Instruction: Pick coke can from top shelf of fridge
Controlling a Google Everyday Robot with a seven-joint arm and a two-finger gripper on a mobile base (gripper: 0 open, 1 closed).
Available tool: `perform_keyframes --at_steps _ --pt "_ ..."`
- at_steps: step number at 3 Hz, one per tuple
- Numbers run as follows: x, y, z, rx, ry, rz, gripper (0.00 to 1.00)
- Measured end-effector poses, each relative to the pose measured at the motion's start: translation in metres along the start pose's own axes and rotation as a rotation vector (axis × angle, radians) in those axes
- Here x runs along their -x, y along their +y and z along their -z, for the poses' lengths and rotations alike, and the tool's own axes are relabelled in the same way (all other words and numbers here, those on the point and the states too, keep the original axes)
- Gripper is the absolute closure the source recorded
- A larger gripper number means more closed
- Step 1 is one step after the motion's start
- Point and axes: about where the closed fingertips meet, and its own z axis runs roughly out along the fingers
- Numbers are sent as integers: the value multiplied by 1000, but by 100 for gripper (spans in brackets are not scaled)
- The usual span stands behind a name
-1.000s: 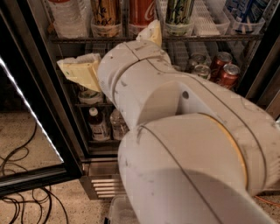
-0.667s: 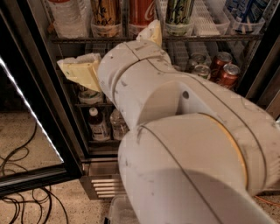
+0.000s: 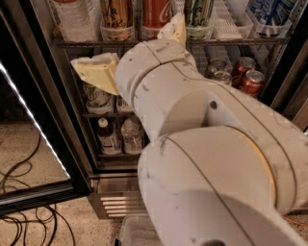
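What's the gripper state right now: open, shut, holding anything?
Gripper: open, holding nothing, fingers spread at the front edge of the top shelf, below the coke can.

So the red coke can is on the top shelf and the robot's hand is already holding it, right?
Not quite. The coke can is on the top shelf, but the hand isn't holding it. The camera view shows the hand open in front of the shelf's edge, just below the can.

Speckled beige floor [image 3: 72, 218]; black cables [image 3: 21, 226] lower left; white light strip [image 3: 36, 122] left.
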Motion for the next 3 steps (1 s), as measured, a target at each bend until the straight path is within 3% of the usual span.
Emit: perform_keyframes --at_steps 2,3 --pt "-7 -25 0 -66 -21 49 0" --pt "-10 -20 -8 -45 -21 49 0"
